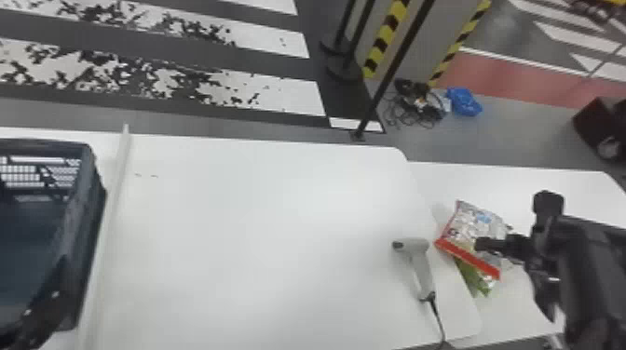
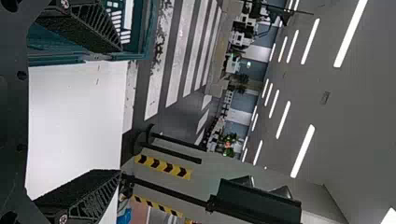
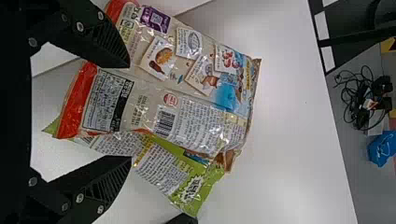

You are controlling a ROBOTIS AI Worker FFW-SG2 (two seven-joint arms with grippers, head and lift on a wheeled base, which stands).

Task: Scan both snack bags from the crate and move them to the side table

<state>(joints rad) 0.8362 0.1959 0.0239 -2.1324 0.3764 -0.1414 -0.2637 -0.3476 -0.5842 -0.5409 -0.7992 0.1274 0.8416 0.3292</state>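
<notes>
Head view has the left gripper gaping near the crate, the scanner between grippers, then the red-edged bag overlapping the green bag on the side table, below the widely parted right gripper.

Black, ribbed and screwed

The right arm is black and bulky. Its wedge-shaped fingers carry slanted ridges and round silvery screws. The left fingers match, rising from a dark plate with round holes.
</notes>
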